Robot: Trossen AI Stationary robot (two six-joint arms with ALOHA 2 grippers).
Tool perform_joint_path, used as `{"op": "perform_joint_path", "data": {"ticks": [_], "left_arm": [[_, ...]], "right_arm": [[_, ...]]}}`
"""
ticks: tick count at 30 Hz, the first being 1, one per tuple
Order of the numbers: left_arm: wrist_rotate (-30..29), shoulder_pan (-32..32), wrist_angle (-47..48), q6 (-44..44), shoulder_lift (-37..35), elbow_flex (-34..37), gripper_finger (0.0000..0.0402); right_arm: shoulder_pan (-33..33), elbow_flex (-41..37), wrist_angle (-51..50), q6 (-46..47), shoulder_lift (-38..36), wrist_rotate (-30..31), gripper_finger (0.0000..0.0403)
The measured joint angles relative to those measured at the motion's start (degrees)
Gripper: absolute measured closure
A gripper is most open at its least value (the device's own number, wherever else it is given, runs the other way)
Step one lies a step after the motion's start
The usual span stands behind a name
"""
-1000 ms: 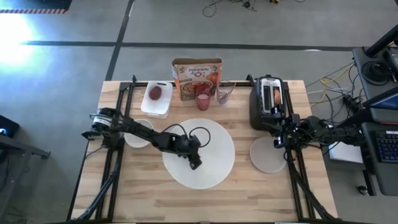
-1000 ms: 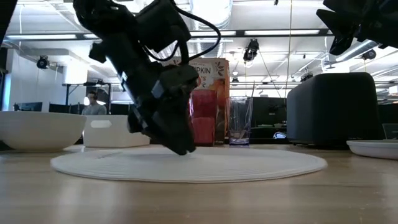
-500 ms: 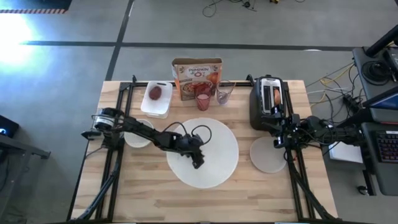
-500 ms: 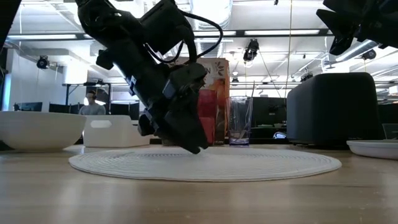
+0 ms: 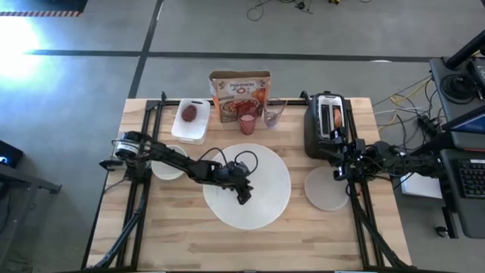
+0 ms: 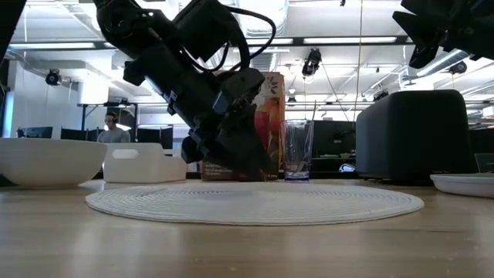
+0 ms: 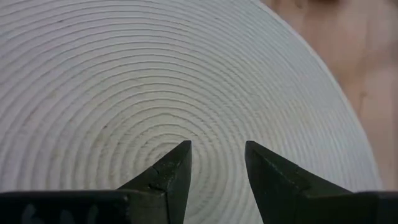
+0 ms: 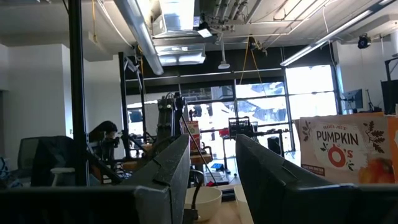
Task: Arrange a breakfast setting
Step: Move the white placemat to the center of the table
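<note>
White big round plate [image 5: 261, 199] at table centre w/ left gripper [image 5: 243, 197] just above its middle, fingers [image 7: 171, 171] slightly parted, empty; right gripper [image 5: 339, 173] beside toaster [image 5: 327, 125], parted, empty.

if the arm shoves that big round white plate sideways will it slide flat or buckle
The big round white plate looks like a woven coil, very thin and flat on the table, so probably light. A sideways push likely slides it; a pinched edge may flop rather than stay stiff.

Cereal box [image 8: 345, 152] front reads "PUMPKIN O's"; no other legible txt.
</note>
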State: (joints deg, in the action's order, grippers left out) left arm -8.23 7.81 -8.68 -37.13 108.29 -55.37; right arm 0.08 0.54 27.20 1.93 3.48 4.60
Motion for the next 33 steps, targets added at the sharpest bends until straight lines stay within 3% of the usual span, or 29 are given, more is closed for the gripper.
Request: {"op": "perform_joint_path", "data": {"ticks": [10,16,26,33], "left_arm": [[-1.8,0.2,11.0,-6.0,0.0,-2.7,0.0267],[-2.0,0.2,19.4,-4.3,2.9,-8.5,0.0267],[-3.0,0.0,32.2,0.1,14.3,-24.3,0.0267],[-4.5,0.0,44.9,1.4,15.1,-31.3,0.0267]], "right_arm": [[0.0,0.0,0.0,0.0,0.0,0.0,0.0284],[0.0,0.0,0.0,0.0,0.0,0.0,0.0284],[0.0,0.0,0.0,0.0,0.0,0.0,0.0284],[0.0,0.0,0.0,0.0,0.0,0.0,0.0284]]}}
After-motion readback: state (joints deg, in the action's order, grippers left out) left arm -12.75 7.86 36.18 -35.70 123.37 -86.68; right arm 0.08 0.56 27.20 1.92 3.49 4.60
